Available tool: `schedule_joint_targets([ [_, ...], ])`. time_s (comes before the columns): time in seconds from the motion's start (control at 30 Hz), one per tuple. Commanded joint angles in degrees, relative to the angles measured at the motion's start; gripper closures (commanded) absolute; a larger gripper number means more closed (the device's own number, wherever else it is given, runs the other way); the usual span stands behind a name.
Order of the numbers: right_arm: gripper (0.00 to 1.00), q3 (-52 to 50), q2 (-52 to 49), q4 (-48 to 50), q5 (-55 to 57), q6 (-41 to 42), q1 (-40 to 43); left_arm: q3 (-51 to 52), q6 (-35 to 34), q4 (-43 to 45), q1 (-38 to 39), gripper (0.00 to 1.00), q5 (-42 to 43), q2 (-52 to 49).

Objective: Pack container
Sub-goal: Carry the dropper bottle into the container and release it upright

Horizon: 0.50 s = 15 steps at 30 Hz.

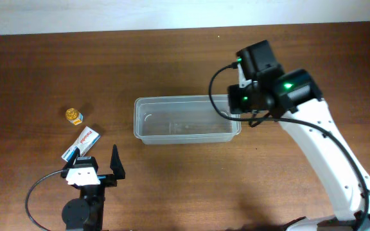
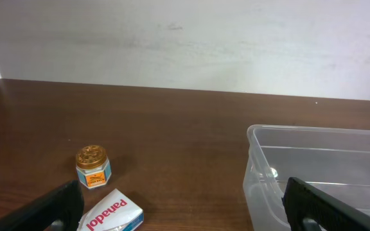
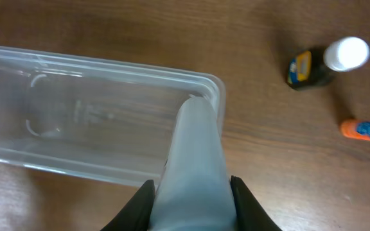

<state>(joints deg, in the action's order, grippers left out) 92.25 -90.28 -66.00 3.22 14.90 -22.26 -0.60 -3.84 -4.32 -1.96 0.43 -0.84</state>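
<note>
The clear plastic container (image 1: pixel 172 100) lies in the middle of the table and looks empty. It also shows in the left wrist view (image 2: pixel 255 168) and the right wrist view (image 3: pixel 108 64). My right gripper (image 1: pixel 239 104) (image 3: pixel 191 192) is shut on a pale grey-white tube (image 3: pixel 194 147) and holds it over the container's right end. My left gripper (image 1: pixel 96 159) (image 2: pixel 185 212) is open and empty near the front left. A white Panadol box (image 1: pixel 82 142) (image 2: pixel 111 213) lies just by its left finger. A small gold-lidded jar (image 1: pixel 74 115) (image 2: pixel 93 167) stands beyond the box.
In the right wrist view a dark bottle with a white cap (image 3: pixel 326 63) and an orange-ended item (image 3: pixel 367 130) lie on the table right of the container. The right arm hides them in the overhead view. A pale wall runs along the table's far edge.
</note>
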Motion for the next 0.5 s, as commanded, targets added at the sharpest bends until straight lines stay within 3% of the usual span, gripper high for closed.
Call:
schedule_joint_targets([
  [0.0,0.83,1.2,-2.8,1.5,3.1,2.9,-1.7,0.1,1.1,-0.4,-0.2,0.00,-0.2,0.5],
  [0.47,0.83,1.2,-16.2,4.4,2.6,5.2,-1.7,0.1,1.1,-0.4,-0.2,0.00,-0.2,0.5],
])
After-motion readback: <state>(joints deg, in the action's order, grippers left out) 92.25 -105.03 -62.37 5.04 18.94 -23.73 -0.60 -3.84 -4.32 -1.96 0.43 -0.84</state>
